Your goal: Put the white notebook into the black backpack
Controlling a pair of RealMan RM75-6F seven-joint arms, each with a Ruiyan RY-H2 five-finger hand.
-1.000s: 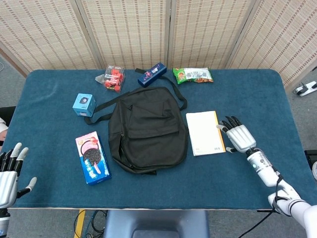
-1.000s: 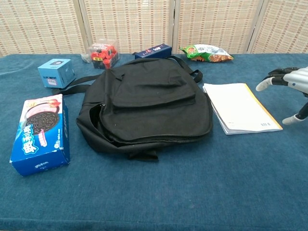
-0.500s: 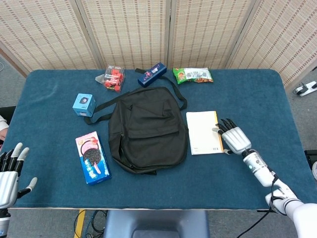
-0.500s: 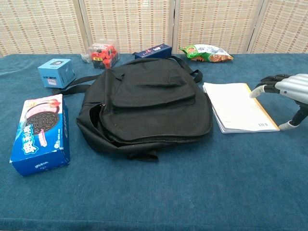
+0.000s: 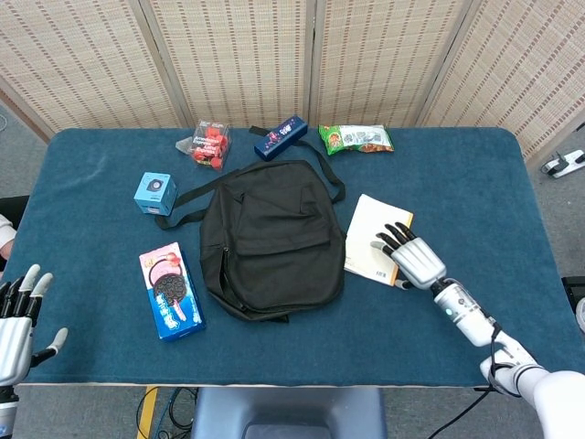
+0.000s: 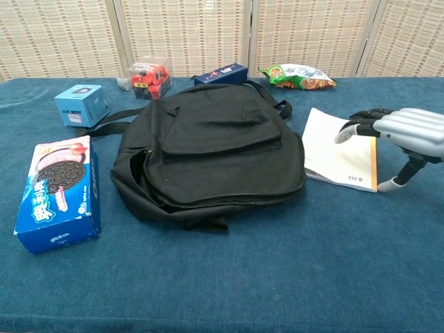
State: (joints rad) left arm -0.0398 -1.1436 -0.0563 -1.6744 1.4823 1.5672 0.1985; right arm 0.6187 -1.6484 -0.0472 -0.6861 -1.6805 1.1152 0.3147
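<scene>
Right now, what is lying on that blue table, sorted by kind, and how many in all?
Bags: 1, black backpack
Stationery: 1, white notebook
Boxes: 4, cookie box, light blue box, dark blue box, clear box
Snack packets: 1, green packet
Total: 7

A table [image 5: 475,174] covered in blue cloth is carrying every item. A black backpack [image 5: 270,240] is lying flat at its centre, with a white notebook [image 5: 375,237] lying just beside it. A blue cookie box [image 5: 170,291] and a small blue box [image 5: 155,193] are sitting on the other side. A red-filled clear box [image 5: 209,144], a dark blue box [image 5: 281,137] and a green snack bag [image 5: 356,139] are lining the far edge.
</scene>
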